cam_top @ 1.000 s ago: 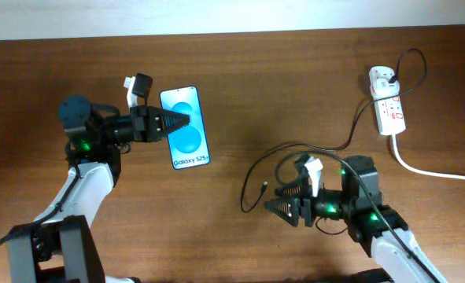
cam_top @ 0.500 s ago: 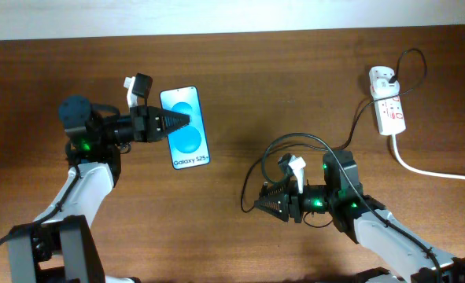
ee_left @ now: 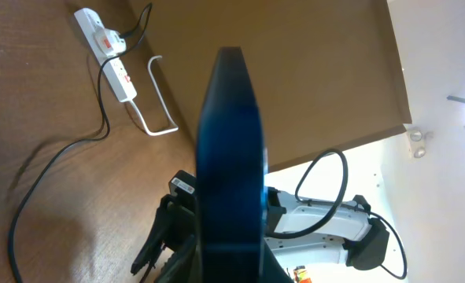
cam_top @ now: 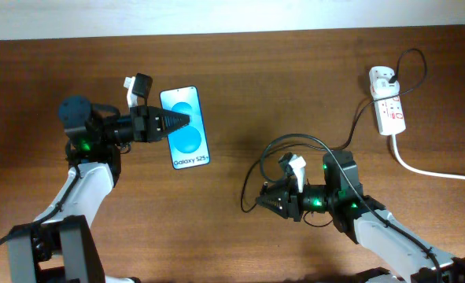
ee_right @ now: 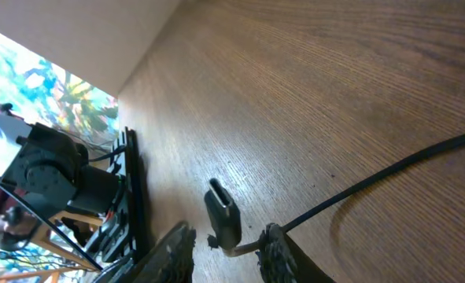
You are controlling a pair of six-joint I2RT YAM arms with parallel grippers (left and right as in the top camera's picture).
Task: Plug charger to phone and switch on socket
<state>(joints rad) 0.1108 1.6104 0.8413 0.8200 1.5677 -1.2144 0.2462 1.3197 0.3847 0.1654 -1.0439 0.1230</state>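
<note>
Brown wooden table (cam_top: 295, 71), overhead view. Two arms reach in from the near edge.

Left side: the slim black-framed smartphone with a bright blue screen (cam_top: 191, 135) sits screen up, long axis running away from the robot, the dark "Galaxy S25+" lettering at its near end. The left gripper (cam_top: 177, 123) comes in from the phone's left and overlaps that edge. Its fingers are pressed together on the phone, pinching it. From the left wrist the phone shows edge-on as a dark blue blurred band down the middle of the frame; the fingers themselves are not made out there.

Right side: the right gripper (cam_top: 265, 202) lies low over the table, pointing left, well apart from the phone. In the right wrist view the small black connector tip of the thin black charger cable (ee_right: 223, 214) sticks up above the wood between the two fingers (ee_right: 175, 250). They stand partly spread, a sliver of table showing on either side of the tip — not pinching it. The cable loops back past the right finger.

Far right corner: the white elongated power strip with red markings (cam_top: 389, 106) lies on the table with the white plug adapter (cam_top: 381, 79) seated at its far end. The black cable runs from there toward the right arm. A thick white cord (cam_top: 441, 174) leaves the strip's near end and curves off the right edge. Switch positions too small to read.
</note>
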